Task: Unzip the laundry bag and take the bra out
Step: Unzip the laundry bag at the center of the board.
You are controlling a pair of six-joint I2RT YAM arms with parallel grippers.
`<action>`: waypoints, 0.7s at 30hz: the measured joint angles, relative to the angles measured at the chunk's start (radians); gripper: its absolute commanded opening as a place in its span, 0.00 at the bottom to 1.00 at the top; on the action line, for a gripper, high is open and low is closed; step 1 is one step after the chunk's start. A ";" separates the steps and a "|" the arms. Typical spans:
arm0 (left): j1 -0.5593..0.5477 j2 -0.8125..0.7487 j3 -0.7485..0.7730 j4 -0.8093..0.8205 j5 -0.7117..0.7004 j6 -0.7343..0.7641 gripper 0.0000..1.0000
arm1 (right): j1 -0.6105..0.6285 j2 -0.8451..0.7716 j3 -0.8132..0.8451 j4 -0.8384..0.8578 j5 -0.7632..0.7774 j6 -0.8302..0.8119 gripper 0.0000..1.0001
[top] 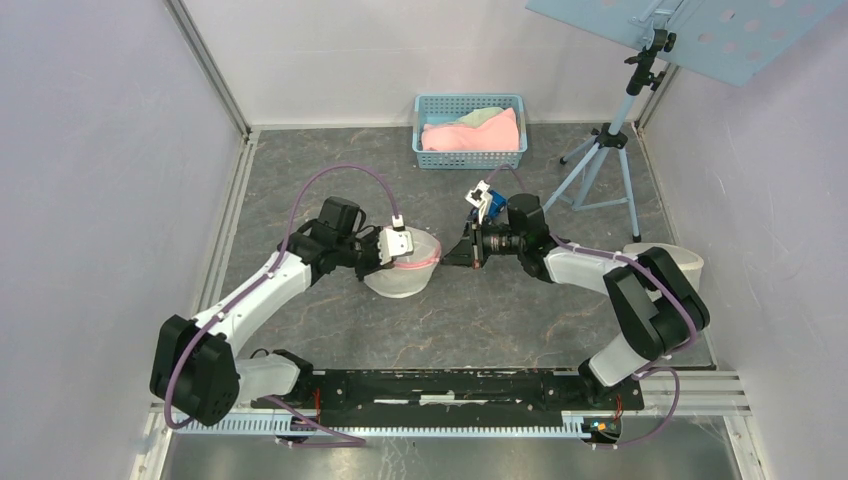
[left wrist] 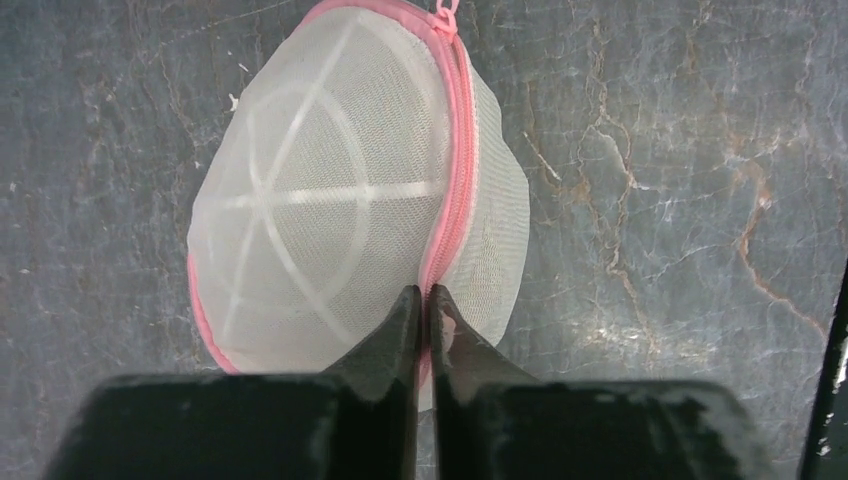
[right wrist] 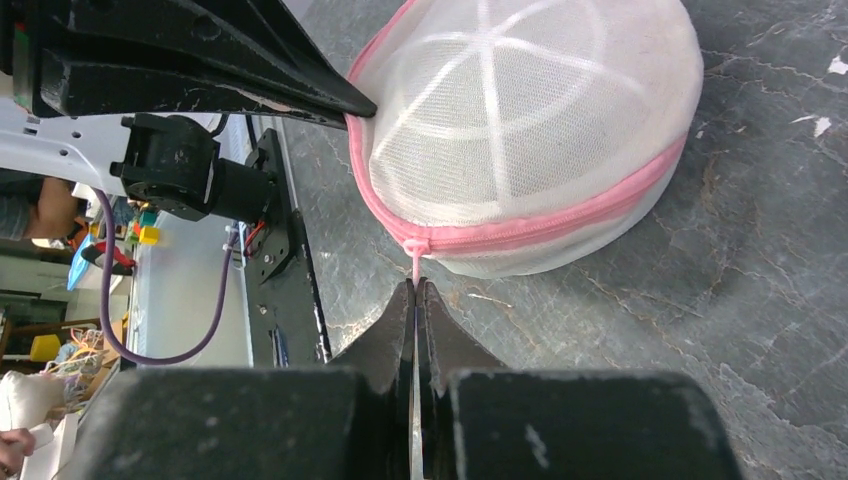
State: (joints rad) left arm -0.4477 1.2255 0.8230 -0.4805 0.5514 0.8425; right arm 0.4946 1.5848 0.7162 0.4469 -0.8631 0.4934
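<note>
The laundry bag (top: 404, 266) is a round white mesh dome with a pink zipper band, lying mid-table; the same laundry bag (left wrist: 350, 190) fills the left wrist view and the laundry bag (right wrist: 530, 130) shows in the right wrist view. My left gripper (left wrist: 425, 292) is shut on the pink zipper seam (left wrist: 455, 190) at the bag's left side. My right gripper (right wrist: 415, 285) is shut on the thin pink zipper pull (right wrist: 414, 258) at the bag's right side. The zipper looks closed. The bra is hidden inside the mesh.
A blue basket (top: 470, 132) with pink and green cloth stands at the back. A tripod stand (top: 605, 160) rises at the back right with a blue perforated panel (top: 700, 30) above. A white roll (top: 685, 262) lies behind the right arm. Walls enclose the table.
</note>
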 measured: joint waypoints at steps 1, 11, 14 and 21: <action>0.003 -0.002 0.000 -0.002 0.000 0.006 0.28 | 0.001 0.000 -0.001 0.003 0.000 0.001 0.00; -0.064 -0.078 0.024 -0.061 0.009 0.002 0.52 | 0.073 0.001 -0.003 0.047 0.000 0.044 0.00; -0.098 -0.077 0.039 -0.055 0.007 -0.015 0.51 | 0.093 0.002 -0.002 0.066 -0.001 0.060 0.00; -0.121 -0.010 0.039 -0.020 -0.005 -0.081 0.32 | 0.099 0.003 -0.002 0.075 0.000 0.071 0.00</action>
State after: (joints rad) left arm -0.5682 1.2152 0.8619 -0.5007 0.5468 0.7612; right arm 0.5938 1.5883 0.7139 0.5220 -0.8635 0.5648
